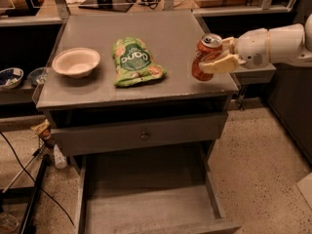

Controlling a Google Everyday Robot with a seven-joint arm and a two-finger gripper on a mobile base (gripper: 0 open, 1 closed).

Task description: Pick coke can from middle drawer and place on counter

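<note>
One can (204,57) is pinched between the fingers of the gripper (209,61), which reaches in from the right. The can sits over the right edge of the counter (170,33), toward the front right corner. Its long axis is near upright, with the silver top leaning a little to the right. Whether its base touches the surface I cannot tell. One bag (134,62) lies flat near the middle of the top, and one bowl (76,62) stands by the left edge. Below, one drawer (146,199) is pulled out, under a shut drawer front (141,135).
</note>
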